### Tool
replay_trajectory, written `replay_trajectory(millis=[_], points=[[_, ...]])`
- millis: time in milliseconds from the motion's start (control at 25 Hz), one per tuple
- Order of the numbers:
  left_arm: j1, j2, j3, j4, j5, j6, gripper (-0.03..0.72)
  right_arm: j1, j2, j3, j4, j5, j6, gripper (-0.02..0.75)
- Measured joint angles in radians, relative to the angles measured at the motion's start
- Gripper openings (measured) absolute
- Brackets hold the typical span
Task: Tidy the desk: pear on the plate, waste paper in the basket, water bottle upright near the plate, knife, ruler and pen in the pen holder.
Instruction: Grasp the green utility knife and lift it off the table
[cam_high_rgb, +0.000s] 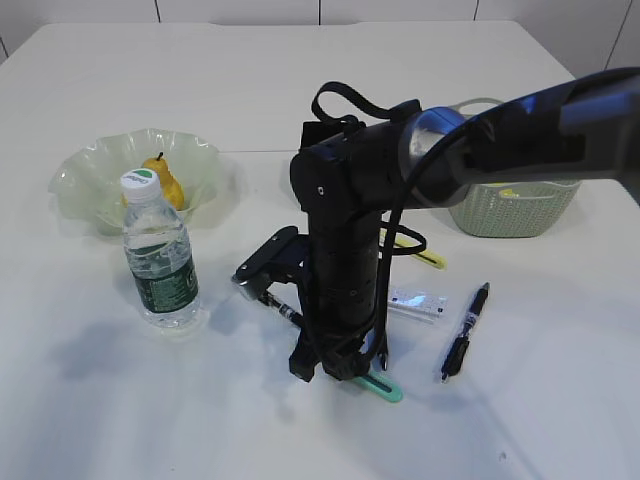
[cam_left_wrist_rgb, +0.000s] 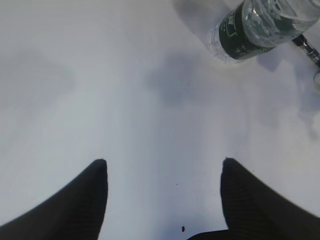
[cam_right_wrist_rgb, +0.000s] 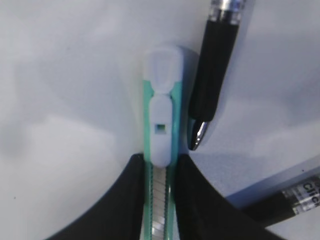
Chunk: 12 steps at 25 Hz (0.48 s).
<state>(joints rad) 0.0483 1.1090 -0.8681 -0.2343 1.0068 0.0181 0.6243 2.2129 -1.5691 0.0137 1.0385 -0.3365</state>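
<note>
Right Claw Pinches the Knife

Now the right claw (cam_right_wrist_rgb: 159, 172) stands straight down over the tabletop (cam_high_rgb: 100, 400), its fingers clenched on either flat side of the knife (cam_right_wrist_rgb: 160, 125), a teal utility cutter with a pale slider. The knife's long axis runs straight out ahead between the fingers, blade end tucked under the wrist, butt end pointing away. One black pen (cam_right_wrist_rgb: 212, 75) lies just beside it, nearly parallel, its tip near the slider; that neighbour could snag on the lift. The left claw (cam_left_wrist_rgb: 162, 192) hangs released over bare surface, well apart, the water bottle (cam_high_rgb: 158, 255) upright beyond it, beside the plate (cam_high_rgb: 90, 170) with the pear (cam_high_rgb: 165, 185). The basket (cam_high_rgb: 515, 215) sits far right. The pen holder is hard to make out behind the arm.
</note>
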Motion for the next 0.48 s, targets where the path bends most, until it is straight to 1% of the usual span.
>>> replay_trajectory(millis=[280,480], points=[[0.000,0.000,0.000,0.000,0.003,0.000,0.500,0.000,0.000,0.000,0.002,0.028,0.000,0.130],[0.000,0.000,0.000,0.000,0.008,0.000,0.500,0.000,-0.055,0.000,0.005,0.043,0.000,0.129]])
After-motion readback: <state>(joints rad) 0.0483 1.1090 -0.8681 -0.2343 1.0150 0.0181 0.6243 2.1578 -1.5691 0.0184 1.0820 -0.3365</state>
